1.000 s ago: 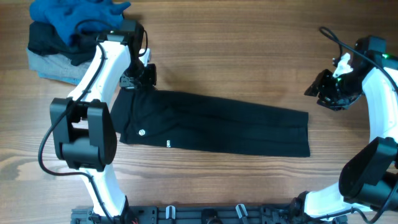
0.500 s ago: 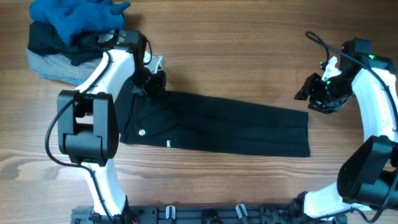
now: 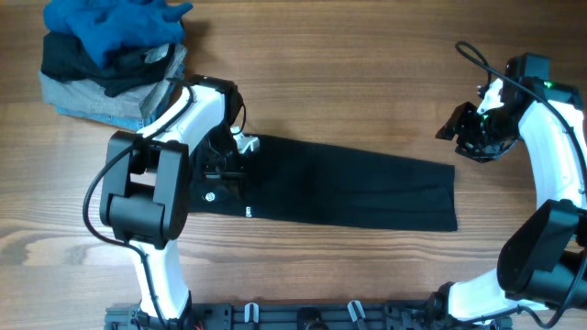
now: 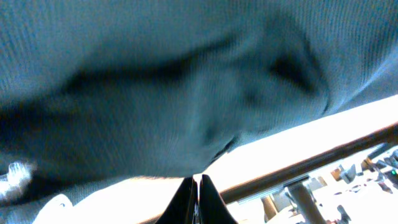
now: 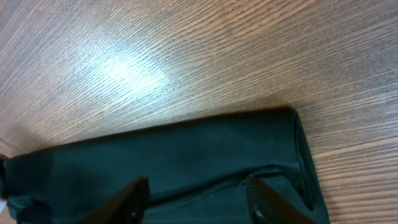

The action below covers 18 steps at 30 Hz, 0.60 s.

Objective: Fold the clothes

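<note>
Left wrist, clothes [image 4: 186,74] blurred, L gripper [image 4: 196,186] cropped

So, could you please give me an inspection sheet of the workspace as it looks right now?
surface: wooden table, plain grain
job's things: black trousers lying flat, waist end bunched at the left arm
clutter: far-left pile, blue garment over a black garment and a light denim garment
fingers: left fingers shut on trouser fabric; right fingers open near the hem end, holding nothing
cables: black cable looping off the right arm
surroundings: dark rail along the near edge
</note>
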Tool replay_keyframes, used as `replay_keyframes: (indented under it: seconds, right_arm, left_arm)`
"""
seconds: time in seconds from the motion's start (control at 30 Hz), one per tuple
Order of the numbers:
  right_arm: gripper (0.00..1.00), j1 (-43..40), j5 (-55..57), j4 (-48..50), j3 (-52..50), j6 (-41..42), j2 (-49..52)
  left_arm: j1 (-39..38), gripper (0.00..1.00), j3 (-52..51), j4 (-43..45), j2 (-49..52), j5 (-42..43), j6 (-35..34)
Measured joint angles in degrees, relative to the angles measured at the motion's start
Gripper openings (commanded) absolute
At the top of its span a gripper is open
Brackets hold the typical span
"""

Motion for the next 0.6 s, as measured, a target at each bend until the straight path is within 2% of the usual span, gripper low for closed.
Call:
replay_keyframes:
  seconds: [0.17,0.23,0.27,0.33,0.37,0.43,0.5,0.53,0.57,0.6]
  right_arm:
    - [0.58,0.0,0.48,-4.39,-0.09,-0.85,0.0]
    - [0.35,0.0,0.94,-5.55,-0.79,-0.87,0.0]
    - [0.33,0.0,1.07,-4.96,-1.97,-0.76,-0.04]
    - [0.35,0.0,1.22,-2.03,-5.62,0.0,-0.13]
    - [0.47,0.0,1.36,0.85,-8.98,0.5,-0.24]
    - [0.49,0.0,0.85,6.69,-14.53,1.51,-0.24]
    - [0.39,0.0,-0.31,12.66,-19.41,2.4,-0.24]
    - [0.3,0.0,-0.61,13.0,-20.09,2.64,-0.24]
    - [0.12,0.0,-0.9,12.79,-20.87,2.89,-0.24]
    - [0.08,0.0,-1.09,11.21,-20.94,3.19,-0.24]
  left_arm:
    - [0.0,0.04,0.0,-0.26,-1.36,-0.22,-0.2]
    - [0.11,0.04,0.0,0.2,-1.55,-0.37,-0.2]
    - [0.26,0.04,0.0,1.2,-1.73,-0.39,-0.22]
    - [0.76,0.04,0.15,2.95,-1.9,-0.44,-0.37]
    - [1.14,0.04,0.2,4.57,-1.99,-0.48,-0.46]
    - [2.51,0.04,0.44,10.16,-2.05,-0.59,-0.9]
    - [3.41,0.05,0.61,13.29,-2.16,-0.61,-1.25]
    - [3.45,0.05,0.63,13.92,-2.19,-0.61,-1.27]
    - [3.43,0.05,0.63,14.73,-2.21,-0.61,-1.29]
    - [3.43,0.04,0.63,14.86,-2.21,-0.59,-1.29]
